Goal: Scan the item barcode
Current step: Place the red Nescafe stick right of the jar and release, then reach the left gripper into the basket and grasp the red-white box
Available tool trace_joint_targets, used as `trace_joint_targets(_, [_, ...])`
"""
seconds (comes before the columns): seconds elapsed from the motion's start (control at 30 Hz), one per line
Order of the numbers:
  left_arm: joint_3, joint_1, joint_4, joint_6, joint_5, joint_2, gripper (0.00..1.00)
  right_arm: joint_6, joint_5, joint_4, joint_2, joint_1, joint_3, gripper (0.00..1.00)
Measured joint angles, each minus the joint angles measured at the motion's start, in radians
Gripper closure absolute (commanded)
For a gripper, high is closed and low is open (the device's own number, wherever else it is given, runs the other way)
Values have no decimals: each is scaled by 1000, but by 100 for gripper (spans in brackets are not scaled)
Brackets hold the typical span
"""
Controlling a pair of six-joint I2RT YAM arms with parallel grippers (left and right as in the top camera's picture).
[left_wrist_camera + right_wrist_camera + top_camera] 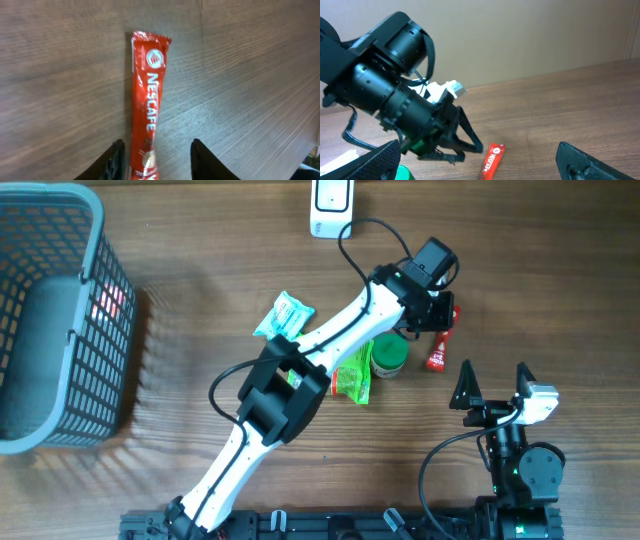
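The left gripper (156,150) has its fingers apart, astride the near end of the red coffee sachet (150,85), which lies flat on the table (250,75), closer to one finger. Closing off-centre or too high may just nudge the thin sachet aside. The right gripper (493,375) hangs wide apart and empty, well off to the side.

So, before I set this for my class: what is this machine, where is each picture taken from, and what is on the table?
These are two robot arms at a wooden table, each ending in a two-finger gripper. One picture looks straight down from above. The other two come from a small camera on each wrist. The left gripper is open, with a finger on either side of a red Nescafe sachet that lies flat on the table, not gripped. The right gripper is open and empty. Also there: a grey basket, a white scanner-like box, a green tub, a teal packet and a green packet.
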Motion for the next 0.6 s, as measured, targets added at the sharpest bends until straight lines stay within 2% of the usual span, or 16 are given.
trace_joint_targets(0.1, [1, 59, -11, 42, -22, -73, 58, 0, 0, 0, 0, 0, 0, 0])
trace_joint_targets(0.23, [31, 236, -107, 134, -88, -348, 57, 0, 0, 0, 0, 0, 0, 0])
trace_joint_targets(0.3, [44, 322, -253, 183, -166, -503, 58, 0, 0, 1, 0, 0, 0, 0])
trace_joint_targets(0.4, [53, 429, -470, 220, -302, -750, 67, 0, 0, 0, 1, 0, 0, 0])
trace_joint_targets(0.47, [56, 480, -565, 227, -342, -858, 67, 0, 0, 0, 0, 0, 0, 0])
trace_joint_targets(0.5, [56, 516, -638, 229, -376, -910, 56, 0, 0, 0, 1, 0, 0, 0])
trace_joint_targets(0.57, [56, 622, -699, 209, -455, -985, 11, 0, 0, 0, 1, 0, 0, 0])
trace_joint_targets(0.6, [56, 660, -704, 192, -517, -1008, 0, 0, 0, 0, 1, 0, 0, 0])
